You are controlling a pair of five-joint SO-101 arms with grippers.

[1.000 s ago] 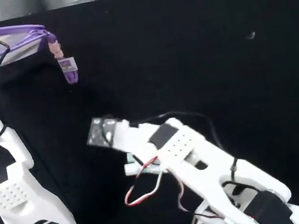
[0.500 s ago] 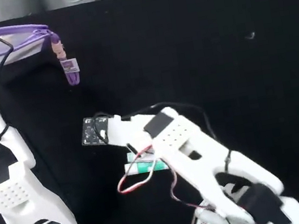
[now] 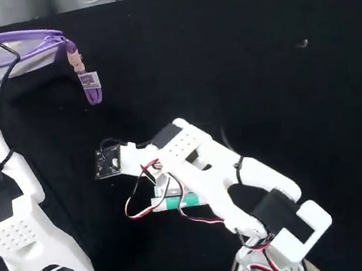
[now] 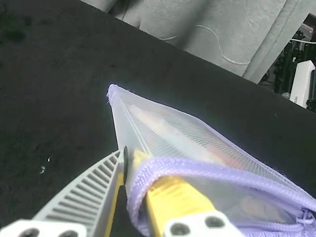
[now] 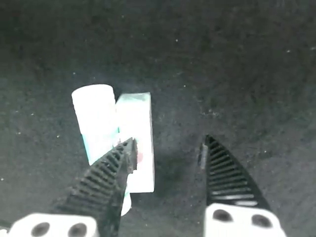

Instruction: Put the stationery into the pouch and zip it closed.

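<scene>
Left gripper [image 4: 131, 157]: we see it clamped on the pouch [image 4: 197, 140] at the purple-trimmed mouth, with the grey finger on one side of the fabric and the yellow finger on the other, and only the fabric in the gap.

Right gripper [image 5: 168, 145]: jaws partly open and holding nothing, pointing down at the table [image 5: 237, 59]. One fingertip overlaps the lower end of the block [image 5: 136, 123]; we can't tell if it touches. The other tip is over bare table.

Count: two arms, one pouch, two loose stationery pieces, one zip tag.

Loose pieces: a white tube [image 5: 96, 116] and the white block lie side by side, touching along their length. In the high view they sit near the front of the table under the right arm [image 3: 201, 174], with a green band visible.

The pouch is held by the left arm [image 3: 5, 206] at the far left corner of the table, well apart from the loose pieces. It is translucent white mesh with purple zip trim. The mouth is open at the gripped end, and the zip tag [image 3: 90, 81] hangs off the other end. We make out orange-red shapes through the mesh, but can't tell what they are.
</scene>
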